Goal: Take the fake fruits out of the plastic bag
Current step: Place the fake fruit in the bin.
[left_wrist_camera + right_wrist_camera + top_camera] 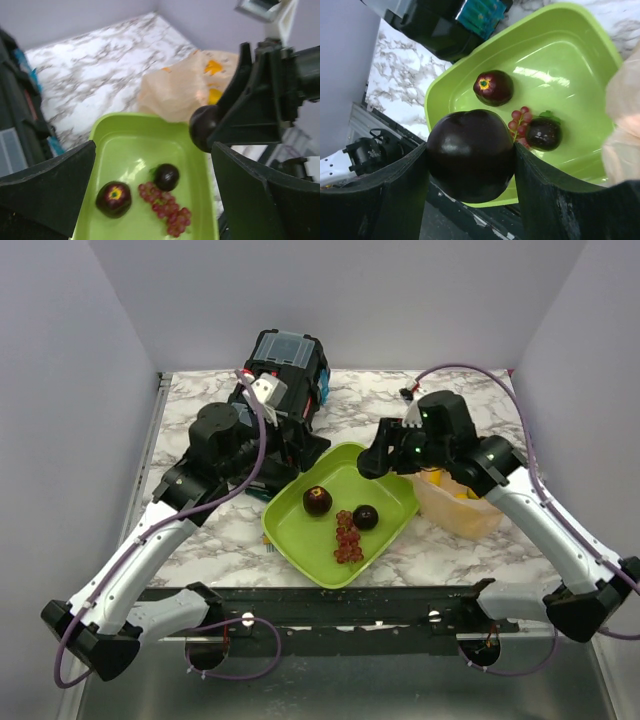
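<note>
Tray with 3 fake fruits

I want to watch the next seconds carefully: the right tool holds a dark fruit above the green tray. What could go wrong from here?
1. The dark fruit is round and glossy. If the right tool releases it from above, it may bounce or roll over the low rim of the tray.
2. It may land on the grapes and scatter them.
3. The yellow fruits are still inside the bag, which looks loose and may slide when reached into.
</note>
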{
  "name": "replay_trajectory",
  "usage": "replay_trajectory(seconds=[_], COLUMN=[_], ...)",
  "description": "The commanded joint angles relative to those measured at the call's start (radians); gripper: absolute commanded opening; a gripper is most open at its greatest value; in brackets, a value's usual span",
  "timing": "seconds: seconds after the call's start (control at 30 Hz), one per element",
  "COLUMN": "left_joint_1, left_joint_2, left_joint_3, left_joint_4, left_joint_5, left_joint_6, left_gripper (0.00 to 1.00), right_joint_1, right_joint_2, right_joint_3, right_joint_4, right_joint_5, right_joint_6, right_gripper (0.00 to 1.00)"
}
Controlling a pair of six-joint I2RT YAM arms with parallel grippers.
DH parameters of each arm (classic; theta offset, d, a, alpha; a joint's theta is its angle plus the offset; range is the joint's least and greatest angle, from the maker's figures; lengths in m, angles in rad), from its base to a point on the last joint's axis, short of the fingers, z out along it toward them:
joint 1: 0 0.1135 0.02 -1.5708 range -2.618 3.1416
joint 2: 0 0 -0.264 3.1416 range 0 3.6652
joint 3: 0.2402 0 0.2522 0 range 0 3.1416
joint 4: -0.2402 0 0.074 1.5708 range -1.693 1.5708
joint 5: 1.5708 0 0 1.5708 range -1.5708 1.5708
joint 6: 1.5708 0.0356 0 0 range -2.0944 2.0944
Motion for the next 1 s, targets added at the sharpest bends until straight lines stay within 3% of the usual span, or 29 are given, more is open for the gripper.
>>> replay_trajectory(seconds=[0.0,0.23,0.53,0.97], left_joint_1=[0.001,-0.025,-0.041,-0.053], left_joint_2=[-0.020,-0.059,-0.076,-0.063], left_joint_3=[-0.082,-0.101,-0.098,-0.105], left_joint_4=[-0.047,-0.058,-0.074,-0.070], left_joint_5=[-0.163,-0.376,-0.509,-0.521], left_joint_6=[0.150,0.174,0.199,0.199], left_gripper=[0.98,0.96,0.97,0.97], right_joint_1=[0.058,0.164,0.191,0.215], right_joint_2=[0.069,0.204,0.375,0.593], right_joint_3=[0.001,-0.028,-0.048,0.005], right_joint_4=[0.066,0.144,0.121,0.067], right_joint_5=[0.095,0.169,0.309,0.436], right_joint_6=[0.076,0.093,0.086,0.064], right_gripper=[0.02,0.01,0.02,0.17])
